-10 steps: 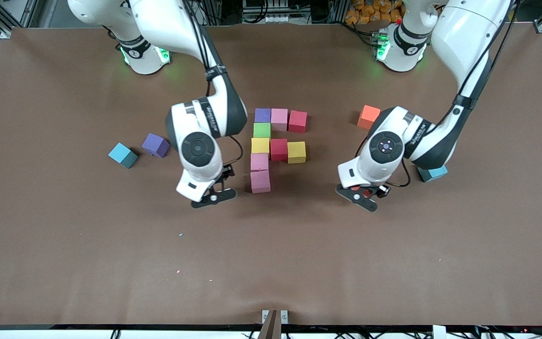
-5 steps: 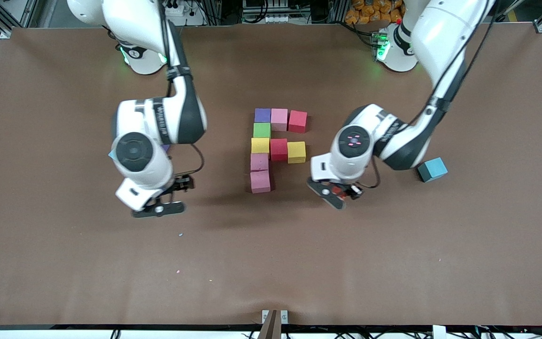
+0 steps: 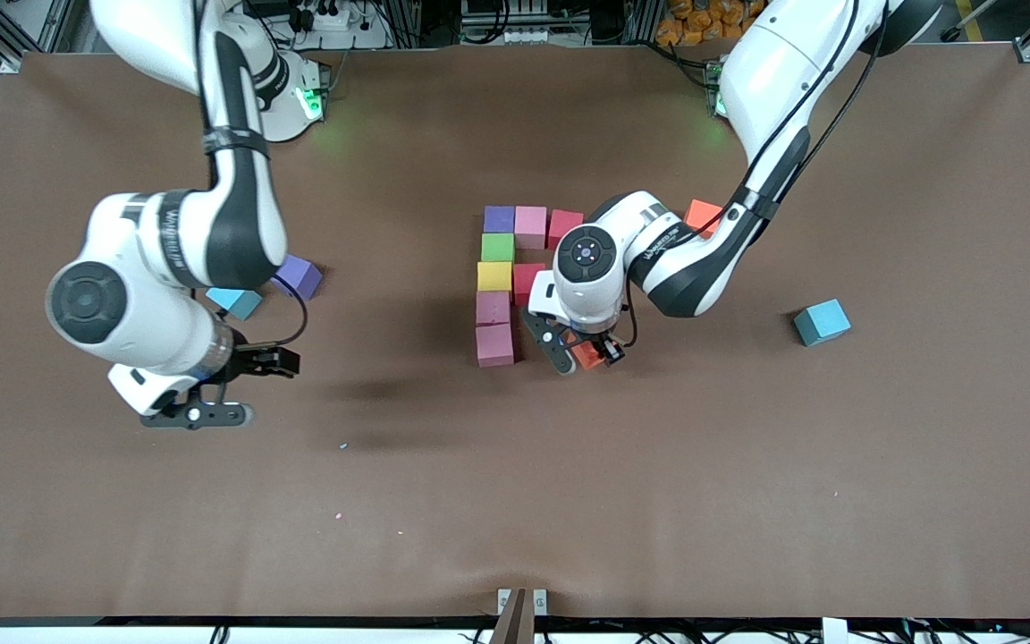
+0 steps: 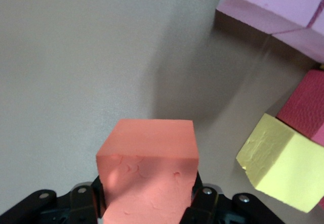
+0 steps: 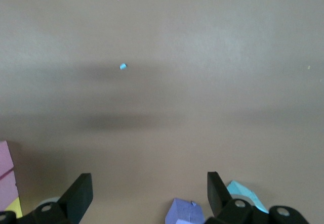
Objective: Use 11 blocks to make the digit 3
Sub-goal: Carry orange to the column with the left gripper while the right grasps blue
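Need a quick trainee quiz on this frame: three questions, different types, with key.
1. True or false: the right gripper has its fingers shut.
2. What is the left gripper holding? A) nothing B) an orange-red foam cube C) a white cup
3. How many light-blue foam cubes lie on the brown table?

Key: 1 false, the fingers are open over bare table. 2 B. 3 two.
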`<state>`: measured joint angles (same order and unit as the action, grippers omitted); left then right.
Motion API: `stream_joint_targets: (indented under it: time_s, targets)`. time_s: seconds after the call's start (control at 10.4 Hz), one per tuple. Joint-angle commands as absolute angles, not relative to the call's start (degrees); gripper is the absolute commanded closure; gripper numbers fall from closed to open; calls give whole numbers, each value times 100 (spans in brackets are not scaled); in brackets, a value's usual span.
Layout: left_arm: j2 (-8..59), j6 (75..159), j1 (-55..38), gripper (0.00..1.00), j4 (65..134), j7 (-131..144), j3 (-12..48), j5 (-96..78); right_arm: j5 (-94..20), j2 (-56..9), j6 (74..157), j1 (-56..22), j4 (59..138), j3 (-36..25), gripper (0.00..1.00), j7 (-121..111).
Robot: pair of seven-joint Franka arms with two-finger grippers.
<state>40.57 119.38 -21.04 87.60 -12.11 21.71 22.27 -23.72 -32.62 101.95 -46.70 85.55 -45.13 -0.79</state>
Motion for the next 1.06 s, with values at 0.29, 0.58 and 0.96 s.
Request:
stream_joint_targets:
  time_s: [0.29, 0.58, 0.96]
  targets:
    - [4297, 11795, -2469, 80, 8351, -2160, 2022, 2364, -2320, -2402, 11255, -4667, 10937, -4097, 0, -105]
    - [4473, 11804, -2513, 80, 8157, -2811, 2021, 2364, -2320, -1829, 11865, -4632, 12188, -3973, 0, -53]
    - [4737, 11804, -2645, 80, 7849, -3408, 2021, 2355, -2347, -1793, 11839, -4438, 12761, -3973, 0, 174]
